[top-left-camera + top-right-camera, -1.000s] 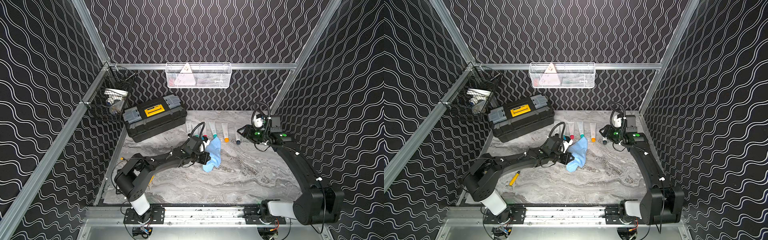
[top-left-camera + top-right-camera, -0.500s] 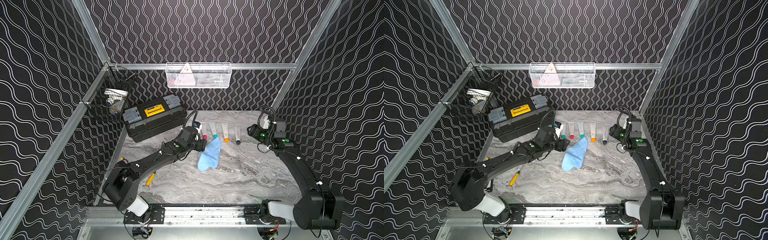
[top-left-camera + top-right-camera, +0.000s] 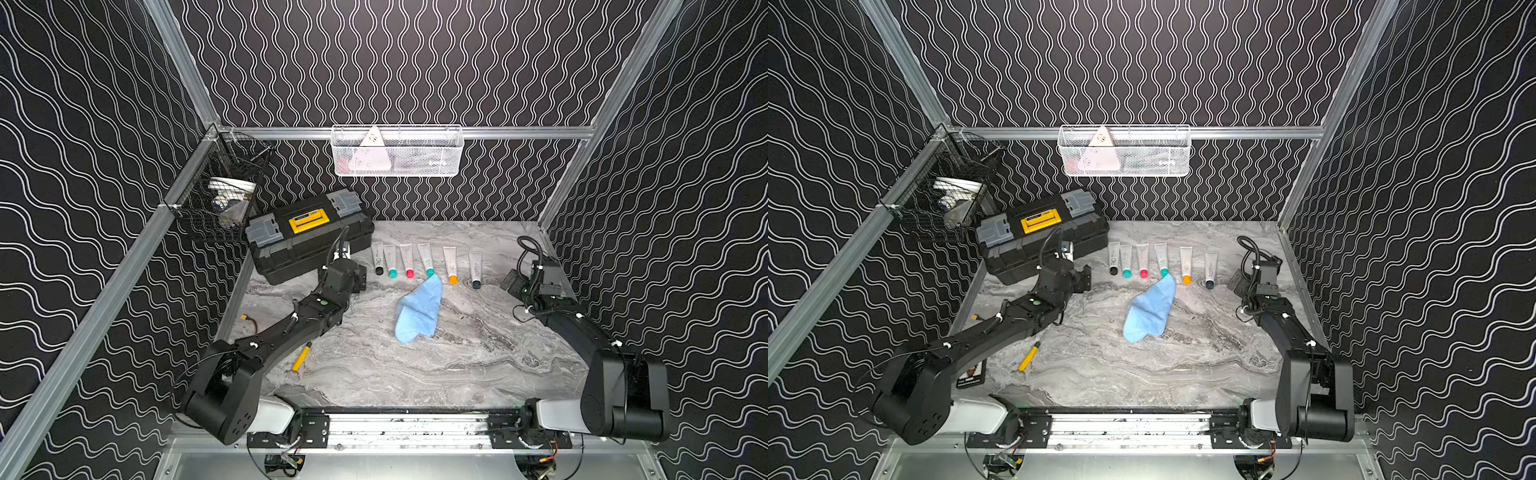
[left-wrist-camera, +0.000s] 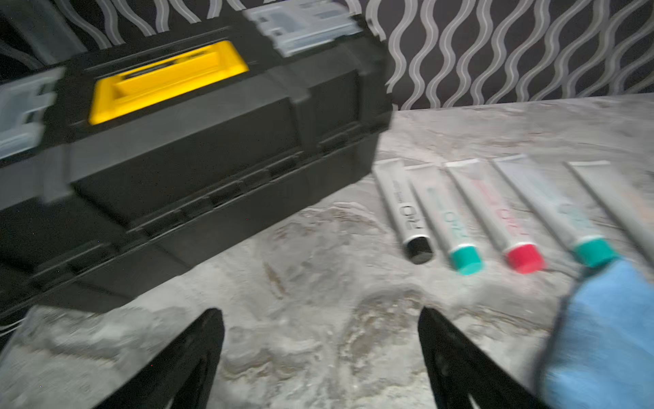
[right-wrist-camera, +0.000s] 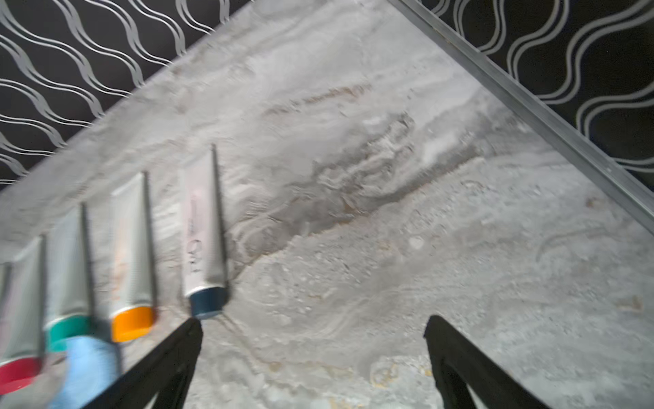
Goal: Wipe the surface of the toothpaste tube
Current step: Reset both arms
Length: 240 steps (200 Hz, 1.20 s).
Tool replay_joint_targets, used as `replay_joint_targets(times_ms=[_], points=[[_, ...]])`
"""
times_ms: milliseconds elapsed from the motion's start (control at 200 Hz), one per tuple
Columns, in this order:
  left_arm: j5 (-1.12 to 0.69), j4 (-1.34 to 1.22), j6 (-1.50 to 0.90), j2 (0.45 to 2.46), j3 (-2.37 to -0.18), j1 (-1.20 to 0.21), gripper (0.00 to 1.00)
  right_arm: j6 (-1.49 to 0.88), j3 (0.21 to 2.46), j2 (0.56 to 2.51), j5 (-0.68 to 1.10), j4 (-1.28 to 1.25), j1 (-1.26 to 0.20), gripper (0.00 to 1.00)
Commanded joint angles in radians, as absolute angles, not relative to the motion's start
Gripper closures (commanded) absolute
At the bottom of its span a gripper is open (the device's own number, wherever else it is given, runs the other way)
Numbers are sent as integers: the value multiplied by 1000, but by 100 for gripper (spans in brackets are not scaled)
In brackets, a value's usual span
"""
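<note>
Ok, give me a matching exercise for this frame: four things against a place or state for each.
Things:
1 cloth
2 toolbox
3 white mesh basket
4 left hand

Place or state:
A hung on the back wall
B open, holding nothing
C closed, yellow handle on top
D light blue, lying loose

Pairs: 1-D, 2-C, 3-A, 4-B
</note>
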State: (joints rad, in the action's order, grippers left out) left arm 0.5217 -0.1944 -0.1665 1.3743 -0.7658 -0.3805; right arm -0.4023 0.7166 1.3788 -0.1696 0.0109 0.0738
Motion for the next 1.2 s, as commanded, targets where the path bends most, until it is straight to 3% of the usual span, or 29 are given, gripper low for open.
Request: replay_joint_targets(times_ms=[0, 190, 320, 400, 600, 650, 781, 861, 936, 1016, 1111, 1196], points=[[665, -393, -64, 1359, -665, -355, 4, -376, 644, 1397, -277, -252, 74, 0], [772, -634, -10, 1400, -529, -309, 1, -327, 555, 1461, -373, -450, 75, 0], [739, -728, 34, 1402, -452, -297, 1, -302, 529, 1491, -362, -506, 75, 0], [725, -856, 74, 1451, -414, -285, 1, -277, 466, 1511, -363, -667, 77, 0], [641, -825, 41, 1511, -443, -248, 1, -176, 357, 1566, -210, -970, 77, 0], [622, -832, 39, 1517, -441, -241, 1, -165, 360, 1566, -160, -949, 77, 0], [585, -980, 52, 1525, -363, -240, 1, -126, 348, 1679, -77, -1110, 76, 0], [566, -1062, 57, 1530, -319, -238, 1, -134, 402, 1620, -85, -894, 75, 0], [536, -1057, 51, 1541, -321, -224, 1, -114, 384, 1669, -74, -1028, 68, 0], [508, -1105, 28, 1573, -310, -198, 1, -122, 410, 1631, -84, -900, 66, 0], [476, -1110, 5, 1579, -299, -174, 1, -112, 388, 1664, -83, -1006, 65, 0], [438, -1063, -9, 1585, -328, -145, 1, -109, 409, 1643, -82, -926, 60, 0]])
